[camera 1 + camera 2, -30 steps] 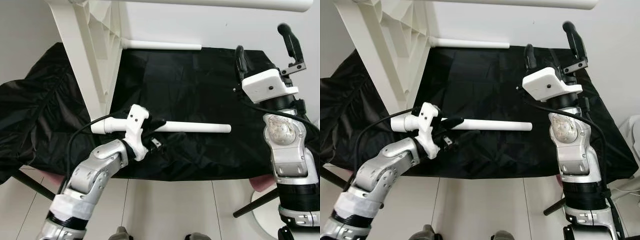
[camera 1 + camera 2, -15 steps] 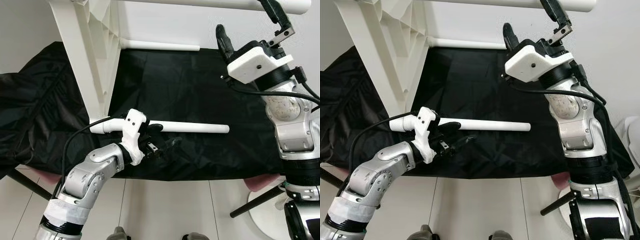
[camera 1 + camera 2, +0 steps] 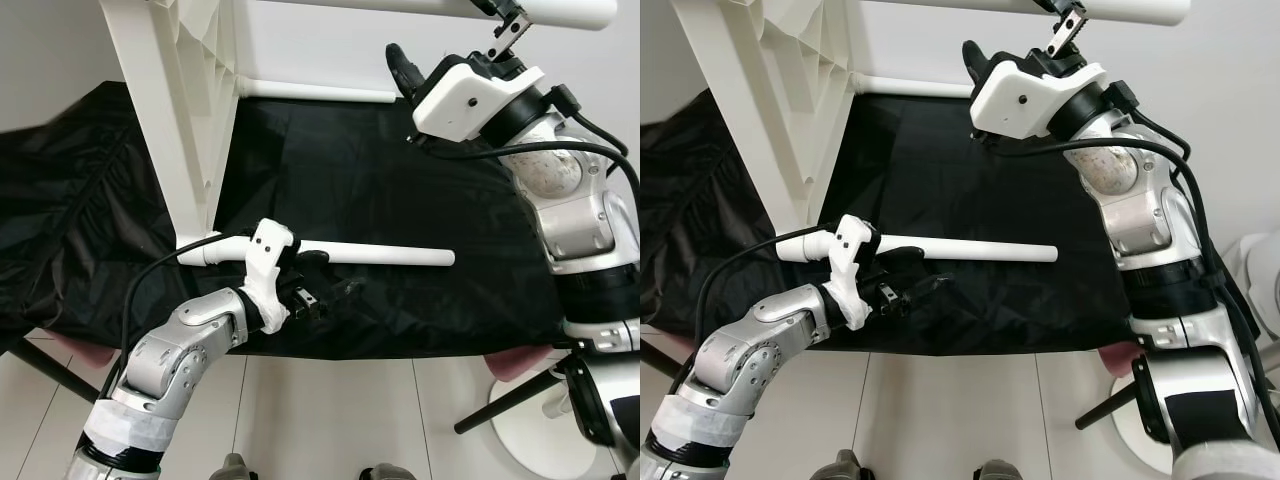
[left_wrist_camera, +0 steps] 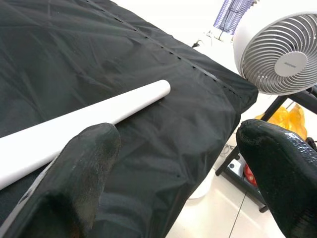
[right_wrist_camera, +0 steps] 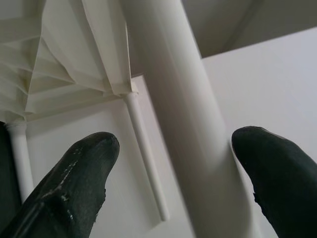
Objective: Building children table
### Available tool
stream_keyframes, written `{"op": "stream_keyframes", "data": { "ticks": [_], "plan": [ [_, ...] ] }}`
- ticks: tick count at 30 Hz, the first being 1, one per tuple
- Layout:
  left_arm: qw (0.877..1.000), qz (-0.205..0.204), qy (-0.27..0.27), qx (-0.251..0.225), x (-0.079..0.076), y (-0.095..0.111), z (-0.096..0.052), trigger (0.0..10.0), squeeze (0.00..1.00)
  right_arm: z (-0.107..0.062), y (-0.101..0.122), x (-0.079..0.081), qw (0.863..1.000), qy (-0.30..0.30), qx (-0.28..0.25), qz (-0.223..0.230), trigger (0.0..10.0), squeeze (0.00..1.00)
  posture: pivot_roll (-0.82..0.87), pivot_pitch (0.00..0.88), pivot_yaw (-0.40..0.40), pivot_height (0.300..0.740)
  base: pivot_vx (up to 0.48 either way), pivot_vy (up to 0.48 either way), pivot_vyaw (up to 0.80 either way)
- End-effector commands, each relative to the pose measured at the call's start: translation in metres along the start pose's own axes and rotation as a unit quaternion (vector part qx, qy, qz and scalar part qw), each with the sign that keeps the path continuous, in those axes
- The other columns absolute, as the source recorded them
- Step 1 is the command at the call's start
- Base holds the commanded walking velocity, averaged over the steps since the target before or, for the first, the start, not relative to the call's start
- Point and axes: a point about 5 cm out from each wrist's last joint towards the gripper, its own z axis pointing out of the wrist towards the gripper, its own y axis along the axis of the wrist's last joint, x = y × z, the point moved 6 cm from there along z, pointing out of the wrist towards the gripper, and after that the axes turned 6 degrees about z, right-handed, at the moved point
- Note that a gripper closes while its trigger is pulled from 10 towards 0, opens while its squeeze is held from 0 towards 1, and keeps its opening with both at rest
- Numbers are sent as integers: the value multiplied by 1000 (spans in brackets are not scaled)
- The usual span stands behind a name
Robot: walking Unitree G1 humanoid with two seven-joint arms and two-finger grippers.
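A white leg of the table frame lies across the black cloth. My left gripper is open at the leg's near end. One finger rests by the leg and the other is over the cloth; the left wrist view shows the leg passing behind one fingertip. My right gripper is raised at the top right, open. Its fingers sit on either side of a thick white leg on the upturned white table frame.
Another white leg runs along the back of the cloth against the wall. A white fan stands to the right, its base on the tiled floor. Dark stand legs stick out under the cloth.
My right arm has swung up and to the left, bringing its open gripper around the top leg. The left gripper's fingers have spread beside the front leg, which stays where it was.
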Motion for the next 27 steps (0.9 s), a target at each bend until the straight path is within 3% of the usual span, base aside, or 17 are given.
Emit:
{"op": "stream_keyframes", "data": {
  "ticks": [1, 10, 13, 21, 22, 23, 24, 26, 27],
  "plan": [
    [999, -3, -44, 1, -13, -1, -1, 10000, 0, 5, 1, 5, 1000, 22, 2, -4, 10000, 0, -3, 13, -23, 740, 0, 0, 0],
    [999, -16, -34, 23, -15, -13, 0, 10000, 0, 18, 4, -1, 999, 45, 2, -27, 10000, 0, -13, 15, -27, 740, 0, 0, 0],
    [999, -17, -4, 42, -10, -25, 0, 10000, 0, 29, 3, -7, 998, 50, 19, -31, 10000, 0, -14, 18, -31, 740, 0, 0, 0],
    [997, -26, 47, 58, 3, -34, 0, 10000, 0, 38, -13, -17, 996, 46, 63, -52, 10000, 0, -17, 23, -40, 740, 0, 0, 0],
    [994, -27, 80, 68, 12, -40, -2, 10000, 0, 40, -17, -18, 995, 49, 72, -56, 4549, 0, -16, 26, -42, 740, 0, 0, 0],
    [994, -27, 80, 68, 12, -40, -2, 10000, 0, 40, -17, -18, 995, 49, 72, -56, 4549, 0, -16, 26, -42, 740, 0, 0, 0],
    [992, -29, 100, 73, 18, -43, -3, 10000, 0, 41, -18, -17, 995, 52, 75, -50, 0, 0, -19, 29, -44, 740, 0, 0, 0],
    [983, -36, 158, 83, 34, -49, -8, 10000, 0, 42, -18, -18, 994, 54, 77, -46, 0, 0, -18, 32, -47, 740, 0, 0, 0],
    [983, -36, 158, 83, 34, -49, -8, 10000, 0, 42, -18, -18, 994, 54, 77, -46, 0, 0, -18, 32, -47, 740, 0, 0, 0]
  ]
}}
